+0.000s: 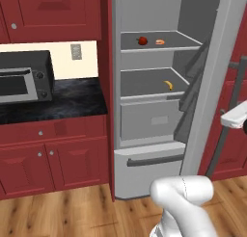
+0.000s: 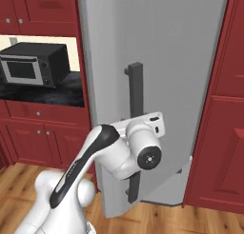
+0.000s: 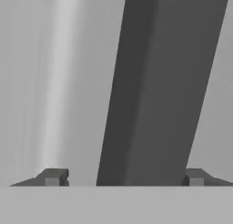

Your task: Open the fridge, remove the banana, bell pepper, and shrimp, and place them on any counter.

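Jaws wide astride fridge handle point(image 3: 159, 86)

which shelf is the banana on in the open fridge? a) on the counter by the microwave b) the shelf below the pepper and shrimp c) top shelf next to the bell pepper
b: the banana lies alone on the lower shelf, while the bell pepper and shrimp sit on the shelf above.

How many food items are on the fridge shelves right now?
3. The bell pepper and the shrimp sit side by side on the upper shelf; the banana lies on the shelf below. The closed bin underneath may hide more.
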